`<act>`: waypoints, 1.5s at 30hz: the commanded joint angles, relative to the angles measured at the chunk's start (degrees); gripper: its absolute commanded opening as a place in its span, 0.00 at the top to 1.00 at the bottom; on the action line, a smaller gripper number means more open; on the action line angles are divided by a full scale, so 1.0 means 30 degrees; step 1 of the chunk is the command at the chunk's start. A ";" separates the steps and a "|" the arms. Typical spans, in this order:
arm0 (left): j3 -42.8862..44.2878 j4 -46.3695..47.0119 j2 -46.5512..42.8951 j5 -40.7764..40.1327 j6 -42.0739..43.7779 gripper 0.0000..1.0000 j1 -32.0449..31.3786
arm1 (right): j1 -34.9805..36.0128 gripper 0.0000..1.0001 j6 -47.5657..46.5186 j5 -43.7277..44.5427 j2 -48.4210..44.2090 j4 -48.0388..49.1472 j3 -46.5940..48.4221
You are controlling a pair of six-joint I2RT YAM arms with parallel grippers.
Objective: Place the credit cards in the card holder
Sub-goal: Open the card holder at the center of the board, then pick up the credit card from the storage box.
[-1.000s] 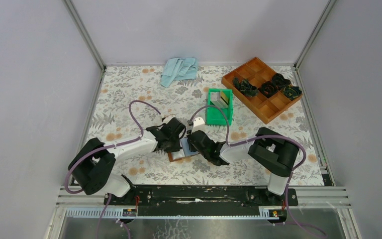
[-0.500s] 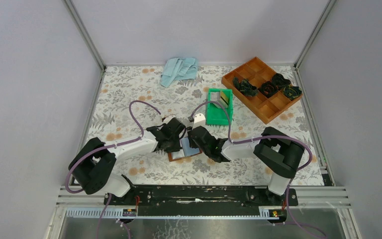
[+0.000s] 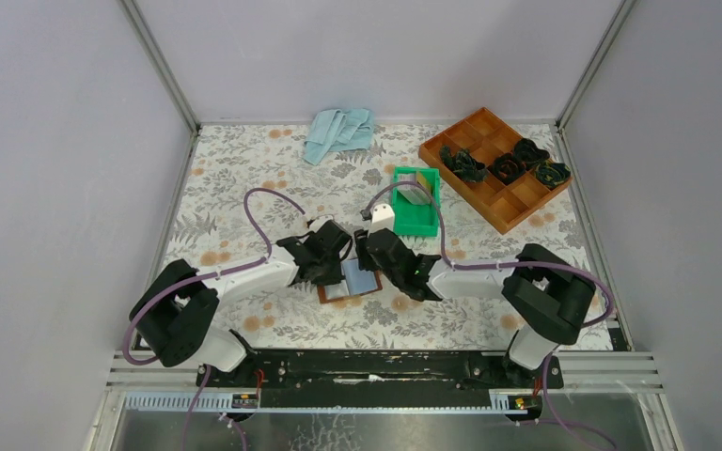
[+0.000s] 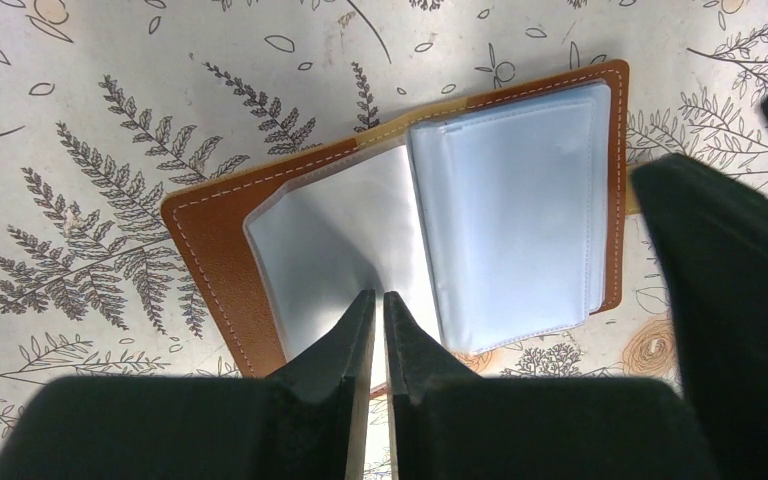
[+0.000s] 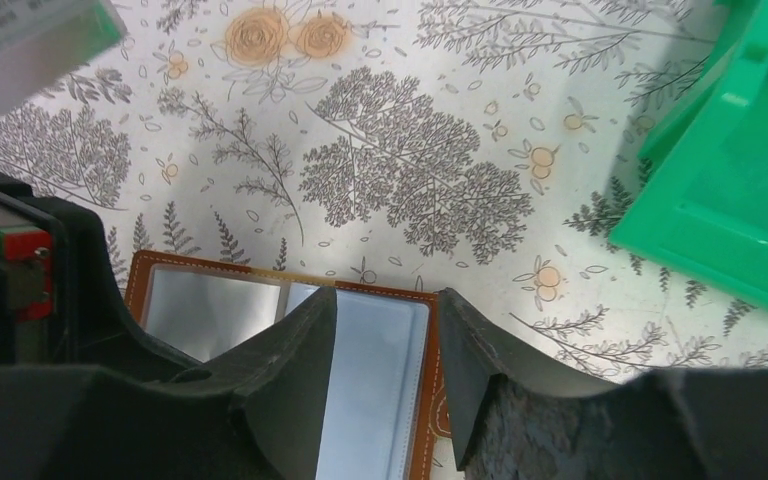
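Between cards: holds card holder (image 4: 215,250) open with narrow left tool (image 4: 378,300) pressing on a clear sleeve; right tool (image 5: 388,300) wide, empty. Next: fetch credit cards (image 3: 423,185) from green bin (image 5: 750,200).

one card holder (image 3: 352,281), one green bin (image 3: 412,225), one wooden tray (image 3: 490,127), one cloth (image 3: 338,132)
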 commanded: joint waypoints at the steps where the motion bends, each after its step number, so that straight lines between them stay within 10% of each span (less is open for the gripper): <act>1: 0.0465 0.0461 -0.0303 -0.0370 0.0058 0.86 -0.0140 | -0.0440 0.49 -0.0395 0.0707 -0.1503 -0.0816 0.0978; 19: 0.0424 0.0482 -0.0251 -0.0419 0.0021 0.86 -0.0169 | -0.4901 0.22 -0.1326 0.0389 -0.2953 -0.4836 0.3407; 45: 0.0159 0.0675 -0.0268 -0.0236 0.0089 0.87 -0.0183 | -0.9764 0.21 -0.2509 -0.1052 0.4838 -1.0090 1.2945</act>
